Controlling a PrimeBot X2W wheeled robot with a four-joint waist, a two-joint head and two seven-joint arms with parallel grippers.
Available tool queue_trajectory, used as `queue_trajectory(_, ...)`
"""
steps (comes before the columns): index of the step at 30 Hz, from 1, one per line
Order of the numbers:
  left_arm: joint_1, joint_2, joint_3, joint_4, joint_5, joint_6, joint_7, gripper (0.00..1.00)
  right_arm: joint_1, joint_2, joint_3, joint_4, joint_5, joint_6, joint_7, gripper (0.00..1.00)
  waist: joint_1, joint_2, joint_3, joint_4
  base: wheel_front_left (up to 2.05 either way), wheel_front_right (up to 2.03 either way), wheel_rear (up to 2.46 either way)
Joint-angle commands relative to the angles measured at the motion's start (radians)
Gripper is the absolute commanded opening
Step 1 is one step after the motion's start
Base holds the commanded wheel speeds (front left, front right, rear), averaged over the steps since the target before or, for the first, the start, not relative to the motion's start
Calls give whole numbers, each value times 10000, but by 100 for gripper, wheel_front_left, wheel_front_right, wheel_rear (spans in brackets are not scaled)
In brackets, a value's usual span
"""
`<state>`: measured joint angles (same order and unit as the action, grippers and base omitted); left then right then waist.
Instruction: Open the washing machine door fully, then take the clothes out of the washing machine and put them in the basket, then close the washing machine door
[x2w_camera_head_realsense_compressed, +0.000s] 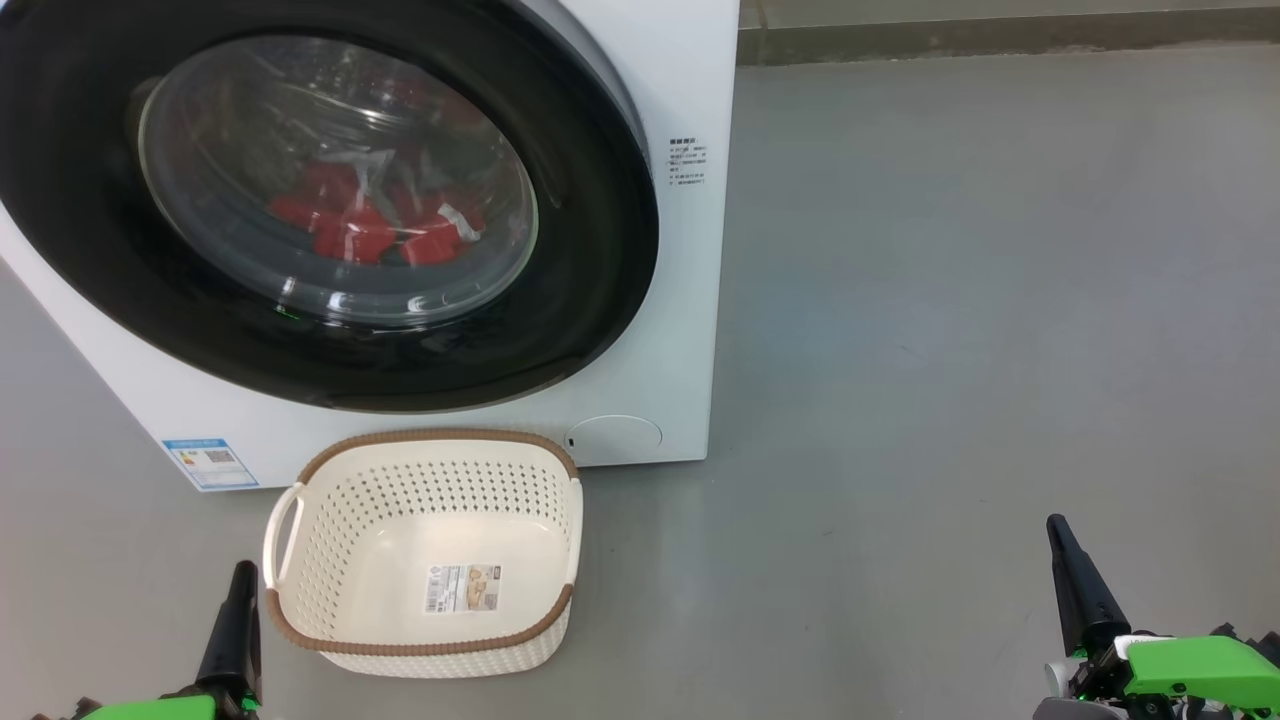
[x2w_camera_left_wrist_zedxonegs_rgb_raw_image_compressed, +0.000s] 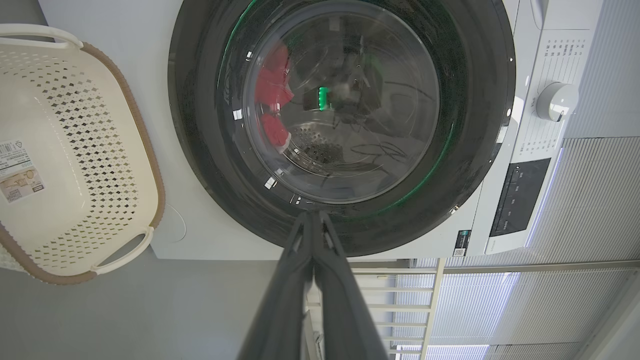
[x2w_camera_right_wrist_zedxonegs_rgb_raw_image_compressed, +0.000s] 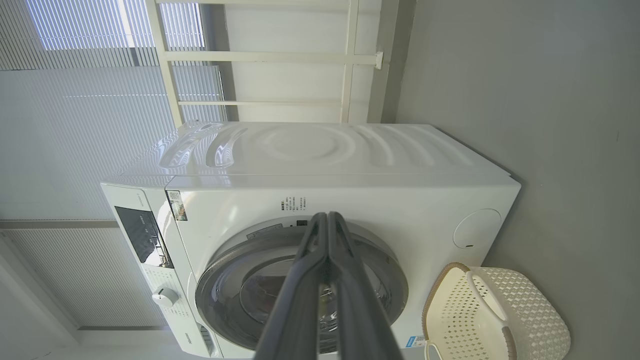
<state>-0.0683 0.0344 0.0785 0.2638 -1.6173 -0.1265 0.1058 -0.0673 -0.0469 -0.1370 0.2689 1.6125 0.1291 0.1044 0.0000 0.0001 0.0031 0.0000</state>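
- The washing machine door (x2w_camera_head_realsense_compressed: 330, 120) sits closed against the front of the washing machine (x2w_camera_head_realsense_compressed: 690, 300).
- The clothes (x2w_camera_head_realsense_compressed: 370, 225) lie inside the machine, red behind the door's glass.
- The basket (x2w_camera_head_realsense_compressed: 430, 450) stands on the floor (x2w_camera_head_realsense_compressed: 950, 350) just in front of the machine, below the door.
- The left gripper (x2w_camera_head_realsense_compressed: 243, 575) hangs in front of the machine, just beside the basket, jaws pressed together and holding nothing.
- The right gripper (x2w_camera_head_realsense_compressed: 1058, 530) hangs well off the machine's right side, jaws likewise closed on nothing.
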Motion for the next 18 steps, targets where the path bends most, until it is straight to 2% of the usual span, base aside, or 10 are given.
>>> queue_trajectory(1, -396, 169, 348, -187, 84, -42, 71, 0, -406, -45, 237, -242, -35, 16, 84, 0, 0, -1, 0, 0, 0, 0, 0)
queue_trajectory(18, -397, 166, 352, -187, 87, -42, 74, 0, -406, -42, 233, -242, -39, 16, 87, 0, 0, -1, 0, 0, 0, 0, 0)
